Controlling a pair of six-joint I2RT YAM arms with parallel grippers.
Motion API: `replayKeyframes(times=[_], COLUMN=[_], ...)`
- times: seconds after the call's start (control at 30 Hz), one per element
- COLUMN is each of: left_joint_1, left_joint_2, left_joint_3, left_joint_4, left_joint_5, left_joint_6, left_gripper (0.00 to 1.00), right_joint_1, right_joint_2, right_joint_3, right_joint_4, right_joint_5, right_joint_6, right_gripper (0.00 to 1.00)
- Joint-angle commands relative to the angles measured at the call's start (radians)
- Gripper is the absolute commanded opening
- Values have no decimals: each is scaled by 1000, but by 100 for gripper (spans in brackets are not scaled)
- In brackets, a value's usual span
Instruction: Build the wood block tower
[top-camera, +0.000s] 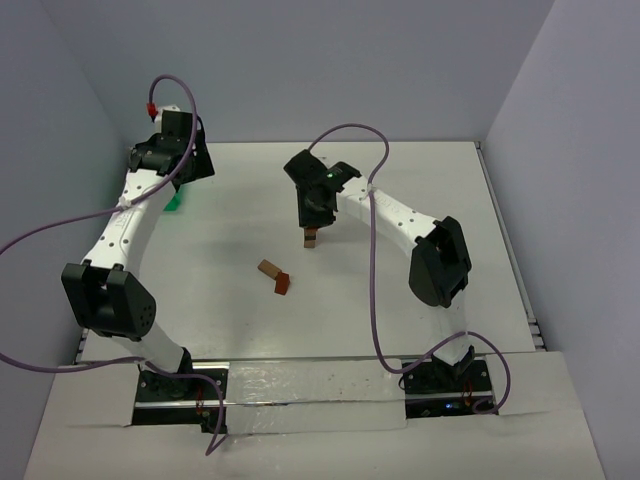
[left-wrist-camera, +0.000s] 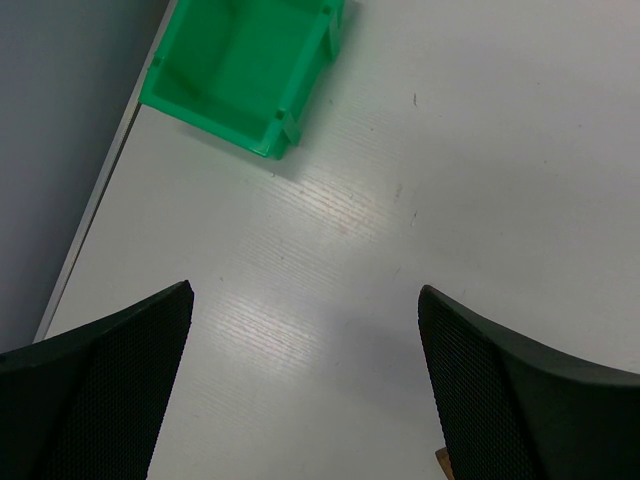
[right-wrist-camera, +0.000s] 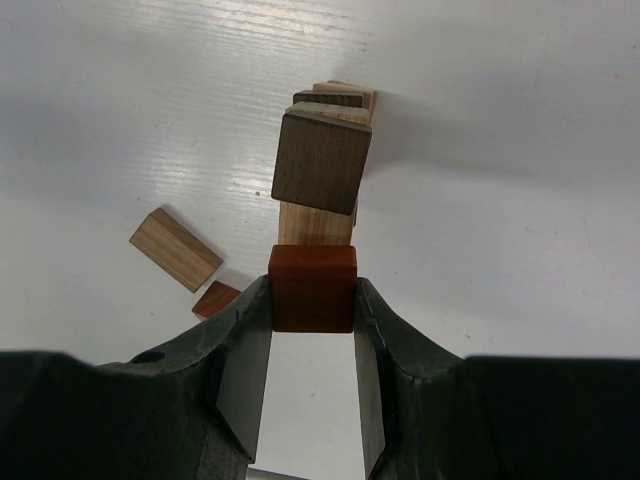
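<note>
Obs: right gripper (right-wrist-camera: 312, 290) fingers clamped on a reddish-brown block (right-wrist-camera: 312, 285), held over the wood block tower (right-wrist-camera: 320, 160) at mid-table. Cannot tell if the block touches the stack. Tan block (right-wrist-camera: 175, 249) and small reddish block (right-wrist-camera: 215, 298) lie loose, near-left of it. Left gripper (left-wrist-camera: 305, 292) fingers wide, holding nothing, near the green bin (left-wrist-camera: 215, 125), far left.

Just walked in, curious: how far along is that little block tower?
Done: several blocks stand stacked as the wood block tower. In hand: the right gripper is shut on a reddish-brown block close to it. To do: a tan block and a reddish block lie loose on the table. The left gripper hangs open by the green bin.
</note>
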Motion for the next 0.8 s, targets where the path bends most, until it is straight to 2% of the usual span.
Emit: replayKeyframes(times=[0.0,0.47,0.77], left_joint_1=[5,6,5], left_joint_2=[12,17,23], left_joint_3=[52,51,50], left_joint_4=[11,8,9], left_joint_5=[13,15,21], left_joint_6=[-12,-15,-18], left_gripper=[99,99,99], right_joint_1=[-6,-6,-7], right_joint_2=[24,44,52], right_joint_3=[54,68,74], right_joint_4=[17,17,18], right_joint_5=[20,24,29], right_joint_6=[-6,-9,-11], right_gripper=[20,21,27])
